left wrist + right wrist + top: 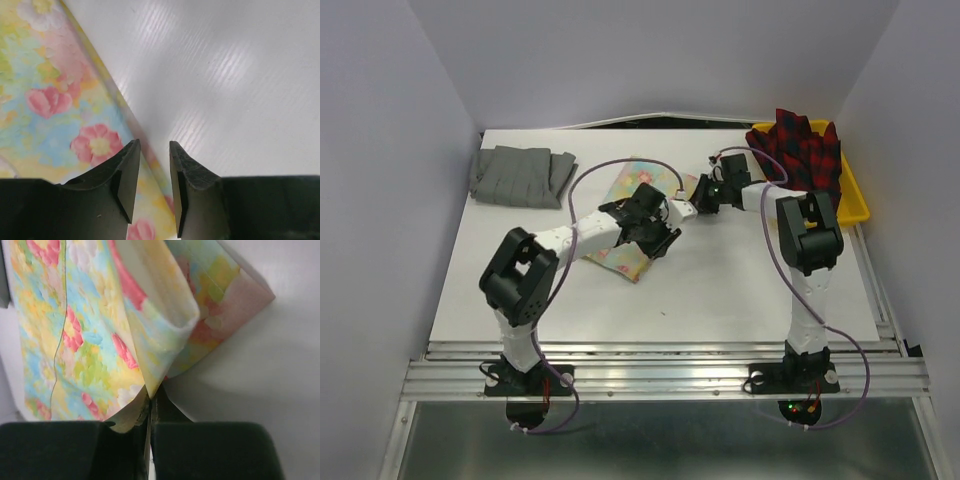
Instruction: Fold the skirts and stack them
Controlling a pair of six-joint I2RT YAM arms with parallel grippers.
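Seen from above, a pastel floral skirt [625, 185] is lying mid-table, nearer the far edge, with both arms meeting over it. A grey skirt [520, 175] is sitting at the table's [720, 290] far left corner, and a plaid skirt [802, 150] is heaped in a yellow tray [857, 205] at the far right. Only the wrist views are showing the grips. The right gripper [150, 405] is pinching a raised fold of the floral cloth. The left gripper [154, 150] is hanging parted and empty over its hem.
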